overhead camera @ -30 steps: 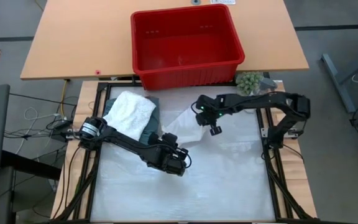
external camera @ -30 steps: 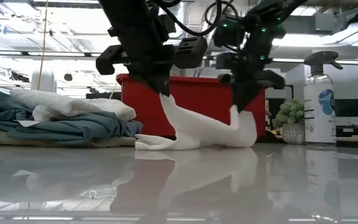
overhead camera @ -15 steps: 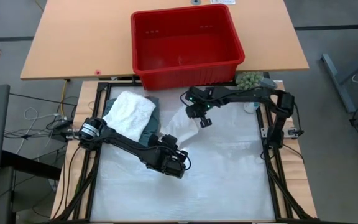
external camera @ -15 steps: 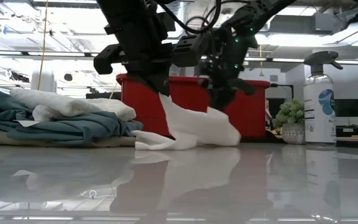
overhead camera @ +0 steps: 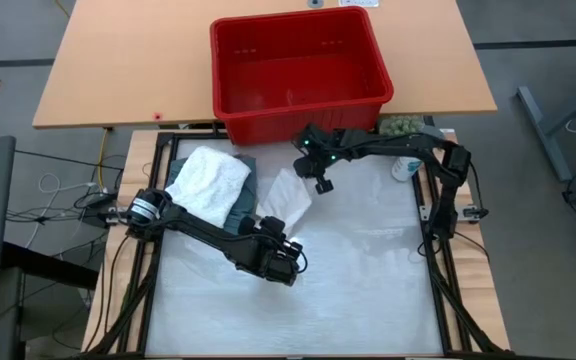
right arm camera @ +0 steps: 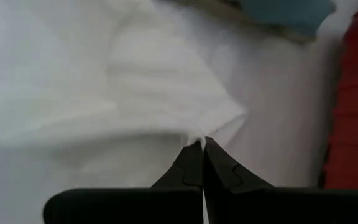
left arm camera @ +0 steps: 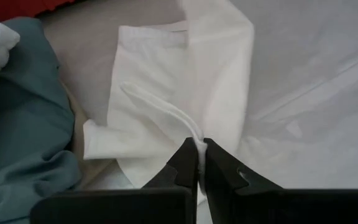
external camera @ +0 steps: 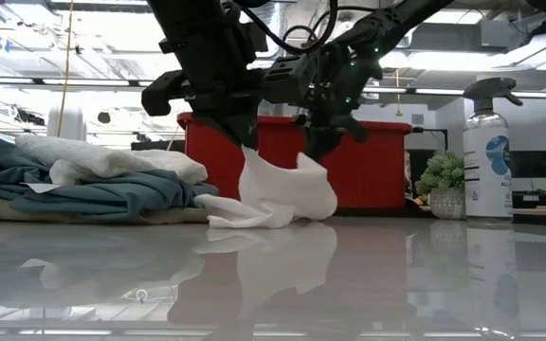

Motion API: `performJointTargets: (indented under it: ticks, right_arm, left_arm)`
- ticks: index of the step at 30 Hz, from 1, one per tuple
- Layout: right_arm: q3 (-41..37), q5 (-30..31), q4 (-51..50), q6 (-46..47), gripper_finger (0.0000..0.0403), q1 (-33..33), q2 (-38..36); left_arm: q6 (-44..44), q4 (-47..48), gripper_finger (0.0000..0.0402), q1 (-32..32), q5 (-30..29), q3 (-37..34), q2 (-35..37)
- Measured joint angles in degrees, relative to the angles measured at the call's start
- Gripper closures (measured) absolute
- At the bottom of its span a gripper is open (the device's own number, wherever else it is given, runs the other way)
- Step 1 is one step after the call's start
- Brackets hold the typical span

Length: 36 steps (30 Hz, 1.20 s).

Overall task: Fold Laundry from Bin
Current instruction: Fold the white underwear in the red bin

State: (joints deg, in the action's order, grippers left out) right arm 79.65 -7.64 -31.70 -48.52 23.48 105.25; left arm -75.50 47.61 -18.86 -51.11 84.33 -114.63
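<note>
Both grippers pinch the white cloth (overhead camera: 283,196) & hold its edges up off the table (overhead camera: 368,280). Left gripper (left arm camera: 200,163) has its jaws closed on the near edge. Right gripper (right arm camera: 202,157) has its jaws closed on the far edge, next to the red bin (overhead camera: 298,70). Teal garment (external camera: 112,196) w/ a white towel (overhead camera: 208,178) on top sits beside them. Bin looks empty.

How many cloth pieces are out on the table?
4: white cloth mid-table, pinched by the left claw and right claw; fluffy white piece on the teal garment by the red bin; tan piece under that garment. More may be hidden underneath.
</note>
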Motion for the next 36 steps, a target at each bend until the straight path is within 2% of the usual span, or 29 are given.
performJointTargets:
  ticks: [15,23,36]
  right_arm:
    - [13.74,-0.25,0.20,-0.60,0.0385,-0.33,14.45]
    - [17.95,-0.13,-1.25,0.34,0.0382,1.85,18.04]
    - [18.04,-1.14,-1.34,4.42,0.0267,4.85,17.84]
  left_arm:
    - [-2.21,1.04,0.0400,-0.94,-0.01,0.00,0.00]
    - [-2.40,1.63,0.0400,-1.39,0.83,0.00,0.00]
    - [-2.78,1.91,0.0400,-1.37,0.81,0.00,0.00]
